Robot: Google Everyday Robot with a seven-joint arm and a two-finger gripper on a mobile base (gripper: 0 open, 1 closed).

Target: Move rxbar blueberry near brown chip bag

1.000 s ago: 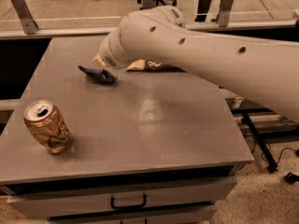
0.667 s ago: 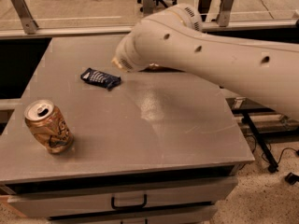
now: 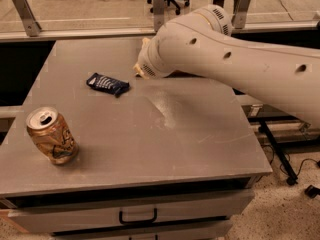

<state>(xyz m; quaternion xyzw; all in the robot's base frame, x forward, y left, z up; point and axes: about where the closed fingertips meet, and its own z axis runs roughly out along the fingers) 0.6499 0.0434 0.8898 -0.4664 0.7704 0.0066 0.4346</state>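
The rxbar blueberry [image 3: 107, 84], a small dark navy wrapper with white lettering, lies flat on the grey table [image 3: 165, 134], left of centre toward the back. My gripper [image 3: 139, 56] is at the left tip of the big white arm [image 3: 225, 59], mostly hidden behind the wrist. It is to the right of the bar, apart from it, and holds nothing that I can see. The brown chip bag is hidden behind the arm.
A dented tan-gold soda can [image 3: 51, 135] stands tilted near the table's front left corner. The table has a drawer with a black handle [image 3: 137, 217] below its front edge. A metal rail [image 3: 75, 33] runs behind the table. Cables lie on the floor at right.
The gripper was at the bar at the back left, then moved away from it. The arm has pulled back to the right. The bar stays where it was left.
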